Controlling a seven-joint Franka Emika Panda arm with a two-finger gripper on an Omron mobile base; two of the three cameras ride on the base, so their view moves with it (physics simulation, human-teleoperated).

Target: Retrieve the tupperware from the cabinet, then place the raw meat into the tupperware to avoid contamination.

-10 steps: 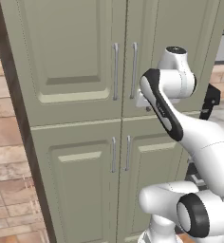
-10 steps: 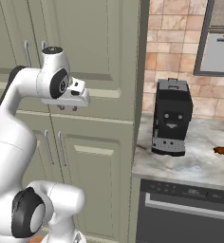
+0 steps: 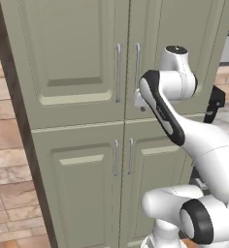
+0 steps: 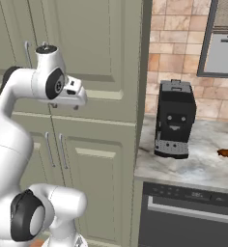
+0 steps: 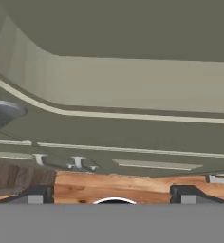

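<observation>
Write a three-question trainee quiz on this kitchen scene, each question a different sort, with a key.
1. True or false: the upper doors of the cabinet are shut.
2. Multiple choice: the raw meat lies (A) on the counter to the right of the coffee machine, (B) inside the cabinet, (C) in the gripper.
3. Fill in: the gripper's jaws stand ____ , close in front of the upper cabinet doors.

Key: 1 true. 2 A. 3 open, with nothing between them.
</observation>
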